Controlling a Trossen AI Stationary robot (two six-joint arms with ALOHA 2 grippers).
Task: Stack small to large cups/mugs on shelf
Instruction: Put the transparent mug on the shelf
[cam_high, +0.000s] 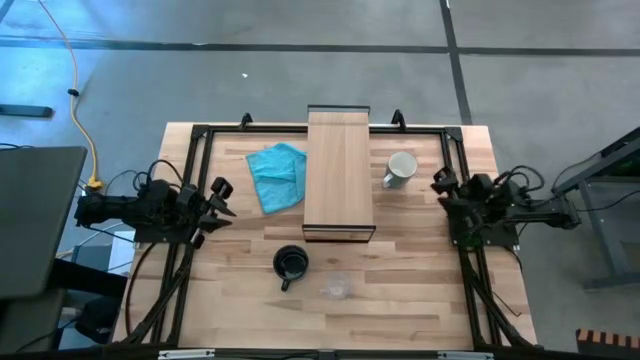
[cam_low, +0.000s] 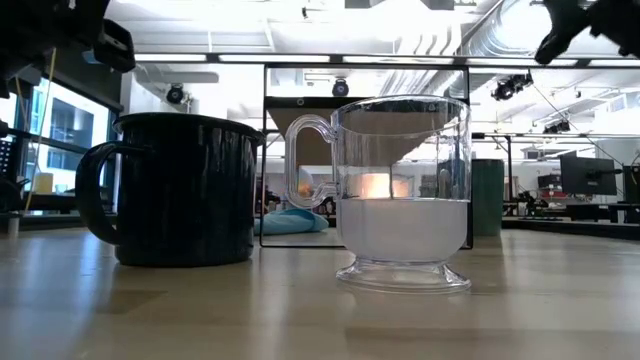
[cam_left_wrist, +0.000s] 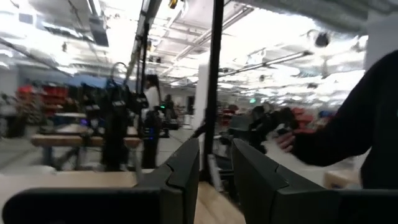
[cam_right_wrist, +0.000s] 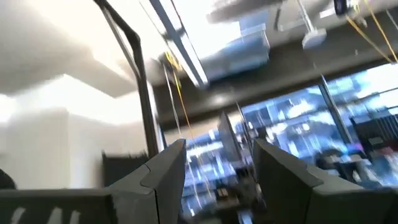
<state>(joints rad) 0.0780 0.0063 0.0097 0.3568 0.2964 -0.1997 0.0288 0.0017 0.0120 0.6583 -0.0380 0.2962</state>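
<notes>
The clear glass cup stands upright on the worktop near its front edge, with the black mug just beside it; in the low view the two stand apart, the black mug's handle turned away from the glass cup. The white mug stands upright on the worktop just beside the shelf, on the right arm's side, apart from it. The shelf lies along the middle of the worktop with nothing on top, and a teal cloth lies against its other side. The left hand hangs at the worktop's left edge, its fingers spread and holding nothing. The right hand waits at the right edge near the white mug, fingers parted and holding nothing.
</notes>
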